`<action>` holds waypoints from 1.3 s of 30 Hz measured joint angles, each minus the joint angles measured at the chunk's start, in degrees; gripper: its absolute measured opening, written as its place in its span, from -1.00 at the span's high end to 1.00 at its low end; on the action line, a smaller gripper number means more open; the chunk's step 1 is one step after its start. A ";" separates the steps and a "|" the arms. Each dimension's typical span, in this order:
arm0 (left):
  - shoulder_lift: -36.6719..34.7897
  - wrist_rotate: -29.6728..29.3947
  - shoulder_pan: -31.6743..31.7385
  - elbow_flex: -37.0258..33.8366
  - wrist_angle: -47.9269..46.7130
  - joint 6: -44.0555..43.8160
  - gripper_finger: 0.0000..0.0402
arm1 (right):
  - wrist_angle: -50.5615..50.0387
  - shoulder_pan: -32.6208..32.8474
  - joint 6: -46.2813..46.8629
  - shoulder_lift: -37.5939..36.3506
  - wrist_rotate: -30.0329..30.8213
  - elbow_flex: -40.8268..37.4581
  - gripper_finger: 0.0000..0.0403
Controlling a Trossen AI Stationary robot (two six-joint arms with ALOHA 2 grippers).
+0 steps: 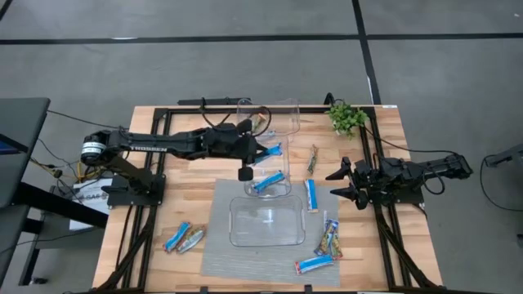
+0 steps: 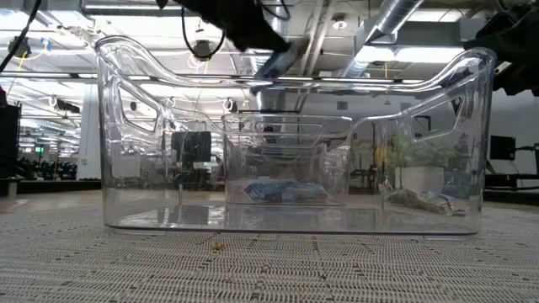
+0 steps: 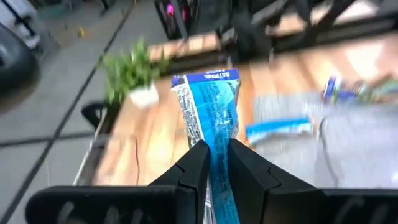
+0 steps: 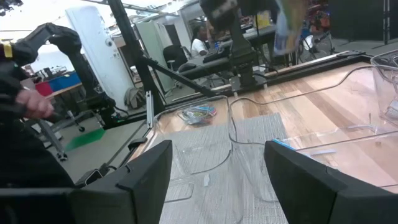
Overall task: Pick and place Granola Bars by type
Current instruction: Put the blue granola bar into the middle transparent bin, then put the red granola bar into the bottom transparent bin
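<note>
A blue-and-white granola bar (image 3: 208,112), pinched around its middle in the left gripper (image 3: 213,163), hangs at the high view's centre over a clear bin (image 1: 282,193) holding a matching bar, likely for sorting, while the right gripper (image 1: 343,183) waits partly open and empty at right.

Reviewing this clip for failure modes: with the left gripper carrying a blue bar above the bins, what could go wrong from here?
1. The left gripper pinches the blue bar around its middle, with the bar sticking out on both sides of the fingers. It might swing or slip out before release.
2. In the high view the bar hangs near the edge of the small bin that already holds a blue bar. Released here, it could perhaps catch the rim or land outside.
</note>
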 joint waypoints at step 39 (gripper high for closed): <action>15.45 3.72 0.11 0.03 -3.82 -9.01 0.25 | 0.00 -0.01 0.00 -0.04 -0.02 0.00 -0.24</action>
